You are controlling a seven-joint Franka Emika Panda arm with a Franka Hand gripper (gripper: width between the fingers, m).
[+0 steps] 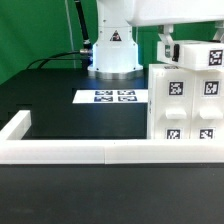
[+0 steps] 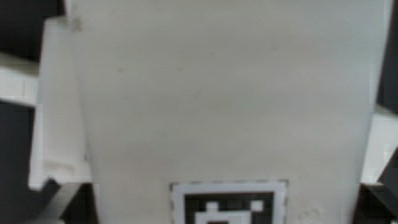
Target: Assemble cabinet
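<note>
The cabinet body (image 1: pixel 186 112) is a large white box with several square tags, standing at the exterior view's right behind the border wall. A smaller white cabinet part (image 1: pixel 197 55) with a tag rests on top of it. My gripper (image 1: pixel 168 50) comes down from the upper right and straddles that part, its fingers closed against it. In the wrist view the white cabinet part (image 2: pixel 214 100) fills almost the whole picture, with one tag (image 2: pixel 226 205) near the jaws. The fingertips themselves are mostly hidden by the part.
A low white border wall (image 1: pixel 70 152) runs along the front and the left side. The marker board (image 1: pixel 114 97) lies flat on the black table in front of the robot base (image 1: pixel 113 50). A green backdrop stands behind.
</note>
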